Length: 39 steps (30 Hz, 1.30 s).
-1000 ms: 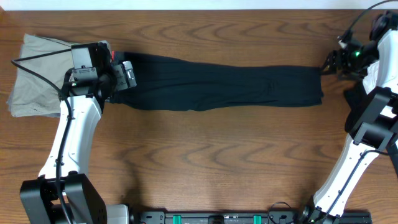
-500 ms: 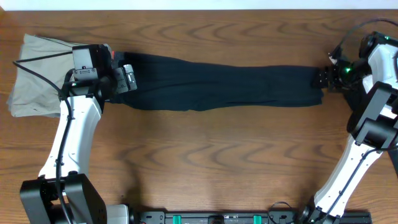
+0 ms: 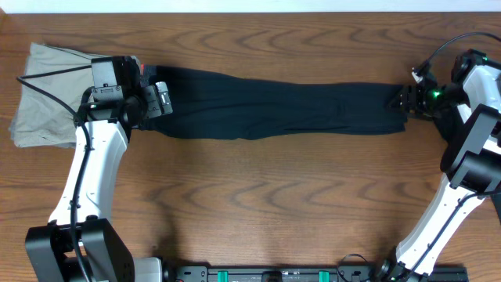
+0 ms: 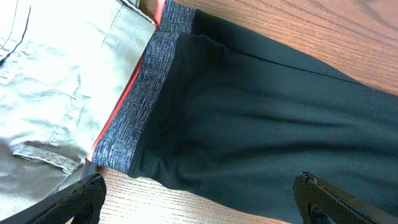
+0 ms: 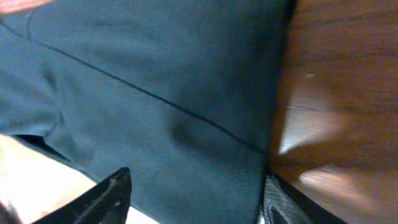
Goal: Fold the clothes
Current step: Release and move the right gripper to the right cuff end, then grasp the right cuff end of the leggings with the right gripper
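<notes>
- The black leggings (image 3: 282, 106) lay stretched out flat along the far part of the wooden table (image 3: 258, 196), running from the left jaws to the right jaws.
- The left jaws stood wide open over the waist end of the leggings, holding nothing.
- In the left wrist view, the two dark fingertips (image 4: 84, 196) sat far apart at the lower corners, and black cloth filled the space between and ahead of them.
- The red-and-grey waistband (image 4: 134, 112) ran ahead of the left-hand fingertip, tilted across the view, with its red edge on the side away from the black cloth.
- Khaki trousers (image 4: 56, 93) lay just beyond the waistband, on the far side of it from the jaws' gap, and the waistband's edge rested against them.
- The right jaws were at the ankle end of the leggings, parted and not clamped on the cloth.
- In the right wrist view, which was blurred, one fingertip (image 5: 115, 186) sat over the dark fabric and the other sat at the fabric's edge.
- The leg end lay between those fingertips and ahead of them, with a thin seam crossing it at a slant.
- Bare table wood showed just outside the fingertip at the fabric's edge.
- From overhead, the trousers spread out behind the left jaws, well apart from the right jaws.
</notes>
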{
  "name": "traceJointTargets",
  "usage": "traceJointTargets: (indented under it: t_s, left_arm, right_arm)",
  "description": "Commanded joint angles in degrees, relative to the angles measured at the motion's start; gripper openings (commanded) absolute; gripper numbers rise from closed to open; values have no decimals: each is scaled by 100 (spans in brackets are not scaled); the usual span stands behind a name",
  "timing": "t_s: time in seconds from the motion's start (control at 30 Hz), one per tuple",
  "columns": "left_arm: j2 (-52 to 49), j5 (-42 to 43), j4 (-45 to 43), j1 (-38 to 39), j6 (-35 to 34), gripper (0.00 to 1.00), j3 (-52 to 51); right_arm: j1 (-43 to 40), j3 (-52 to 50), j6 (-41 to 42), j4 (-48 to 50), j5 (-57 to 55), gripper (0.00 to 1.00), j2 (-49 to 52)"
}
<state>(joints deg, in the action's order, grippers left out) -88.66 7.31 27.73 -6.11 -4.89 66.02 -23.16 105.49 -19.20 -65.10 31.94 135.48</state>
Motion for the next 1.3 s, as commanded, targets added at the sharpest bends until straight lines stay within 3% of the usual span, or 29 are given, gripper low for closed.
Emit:
traceJointTargets:
  t_s: [0.0,0.07,0.13,0.17,0.4,0.83,1.27]
  left_arm:
    - [57,15,39,2,-74,98,96]
    - [57,15,48,2,-74,98,96]
    - [57,13,50,2,-72,98,96]
    - [57,13,55,2,-72,98,96]
    - [57,13,74,2,-74,98,96]
    - [52,13,179,2,-74,98,85]
    - [31,15,179,2,-74,98,85]
  right_arm:
    - [133,-293,142,17,-302,55,350]
    - [136,-293,146,24,-308,44,350]
    - [136,-291,404,136,-546,21,350]
    - [133,-282,595,175,-743,15,350]
    - [61,114,940,-111,-1521,2,350]
    - [181,1858,1510,-1526,-3047,1,350]
    - [1349,2094,1532,-1851,-3515,1,350]
